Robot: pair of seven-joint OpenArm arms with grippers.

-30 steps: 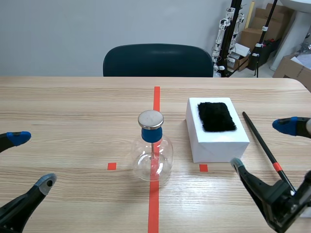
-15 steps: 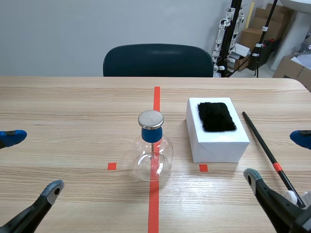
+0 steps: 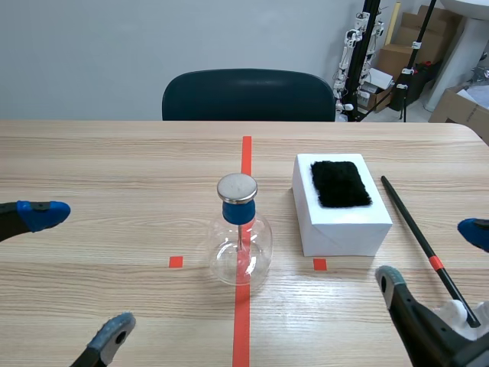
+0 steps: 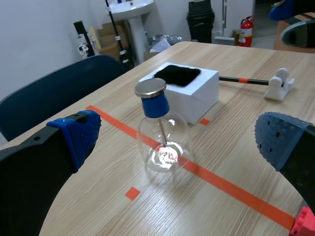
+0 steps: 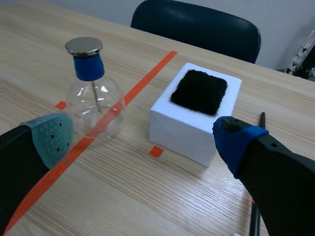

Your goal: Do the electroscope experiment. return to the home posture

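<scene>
The flask (image 3: 240,248) stood upright on the counter (image 3: 114,168), dead centre on the long tape line. Its blue stopper (image 3: 238,212) was capped by a metal disc (image 3: 237,186), and a thin pin hung down inside the glass.

My left jaws were wide apart and held nothing. One blue pad (image 3: 44,214) and one grey pad (image 3: 114,330) hung well above the counter, well off to the flask's left.

My right jaws were wide apart too, nothing between them. A grey-green pad (image 3: 390,279) and a blue pad (image 3: 475,229) sat well off to the flask's right.

Just right of the flask was the white box (image 3: 344,225), near but not touching. A black fur patch (image 3: 340,183) lay flat on top of it.

Further right of the flask, past the box, the black rod (image 3: 409,218) lay along the counter, running away from me. It had a red band towards its near end, and that end met a small white stand (image 4: 279,83).

Beyond the flask, behind the counter's far edge, stood a dark chair (image 3: 248,95).
</scene>
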